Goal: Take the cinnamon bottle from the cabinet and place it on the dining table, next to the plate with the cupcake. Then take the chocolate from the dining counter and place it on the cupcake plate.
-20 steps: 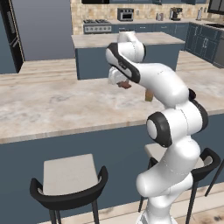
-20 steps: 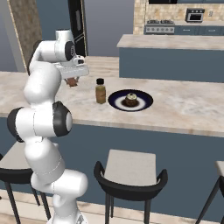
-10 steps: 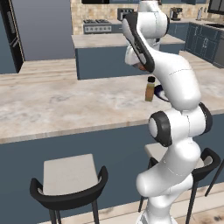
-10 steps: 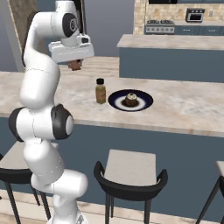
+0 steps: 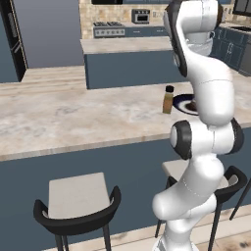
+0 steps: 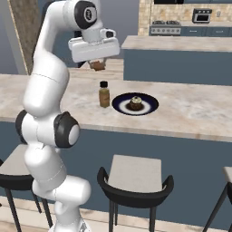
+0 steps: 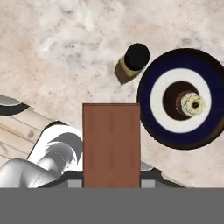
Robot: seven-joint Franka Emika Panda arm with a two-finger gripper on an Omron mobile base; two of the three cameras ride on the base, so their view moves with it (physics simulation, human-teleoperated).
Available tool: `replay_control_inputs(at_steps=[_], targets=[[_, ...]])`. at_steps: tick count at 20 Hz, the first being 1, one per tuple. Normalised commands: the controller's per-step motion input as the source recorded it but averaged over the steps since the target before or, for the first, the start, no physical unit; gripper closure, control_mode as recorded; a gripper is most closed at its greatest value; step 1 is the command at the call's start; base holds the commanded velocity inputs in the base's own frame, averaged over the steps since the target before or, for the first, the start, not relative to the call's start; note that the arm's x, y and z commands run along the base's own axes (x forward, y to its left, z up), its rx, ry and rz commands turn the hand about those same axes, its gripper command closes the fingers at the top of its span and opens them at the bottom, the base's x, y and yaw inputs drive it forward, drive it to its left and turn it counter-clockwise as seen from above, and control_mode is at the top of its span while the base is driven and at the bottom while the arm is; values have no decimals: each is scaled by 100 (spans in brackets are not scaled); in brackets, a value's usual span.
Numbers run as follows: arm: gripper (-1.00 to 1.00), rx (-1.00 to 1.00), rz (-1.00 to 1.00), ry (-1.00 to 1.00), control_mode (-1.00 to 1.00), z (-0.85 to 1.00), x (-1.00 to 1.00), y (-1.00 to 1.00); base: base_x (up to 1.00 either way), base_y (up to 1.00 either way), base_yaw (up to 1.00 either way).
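A flat brown chocolate (image 7: 111, 144) slab is pinched in the gripper (image 6: 97, 65), raised high above the table (image 6: 190, 113), pointing down.

A brown chocolate (image 7: 111, 144) slab is sitting clamped between the fingers (image 7: 75, 177), jutting forward over the marbled bench (image 7: 57, 52). Beyond it, the cinnamon bottle (image 7: 132, 63) is standing just beside the dark plate (image 7: 154, 127) bearing the cupcake (image 7: 189, 102).
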Motion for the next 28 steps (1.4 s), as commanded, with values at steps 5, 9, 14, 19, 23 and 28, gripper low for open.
replay_control_inputs(at_steps=[5,9,14,19,23,28], targets=[[100,-12,4,0,-100,-60,-2,-96,0,0,0],[100,-12,15,-2,-100,-89,3,-44,0,0,0],[100,-8,19,-6,-100,-73,11,-12,0,0,0],[100,0,16,2,-100,-26,25,-20,0,0,0],[100,0,23,5,-100,-5,50,-15,0,0,0],[100,0,25,6,-100,-17,48,-10,0,0,0]])
